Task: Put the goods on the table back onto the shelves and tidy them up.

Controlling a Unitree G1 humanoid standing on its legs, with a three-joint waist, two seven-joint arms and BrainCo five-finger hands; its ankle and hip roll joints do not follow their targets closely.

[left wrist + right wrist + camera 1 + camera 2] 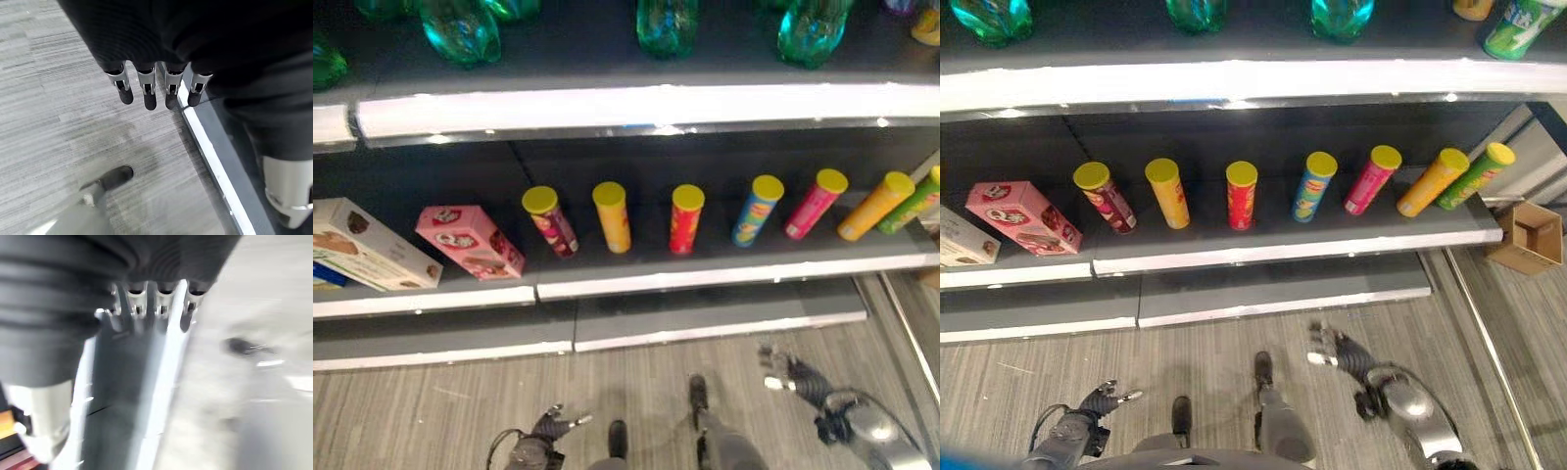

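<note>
Several yellow-lidded chip cans stand in a row on the middle shelf (705, 275), from a maroon can (548, 220) through a red can (686, 217) to a green can (874, 206). To their left lie a pink box (470, 240) and a white biscuit box (367, 245). My left hand (548, 426) hangs low over the floor, its fingers (146, 93) straight and holding nothing. My right hand (788, 370) hovers above the floor near the bottom shelf's edge, its fingers (146, 303) also straight and empty.
Green bottles (460, 29) stand on the upper shelf (636, 103). A low grey bottom shelf (705, 318) juts out near the floor. An open cardboard box (1528, 235) sits on the floor at the right, beside a metal floor rail (1489, 343).
</note>
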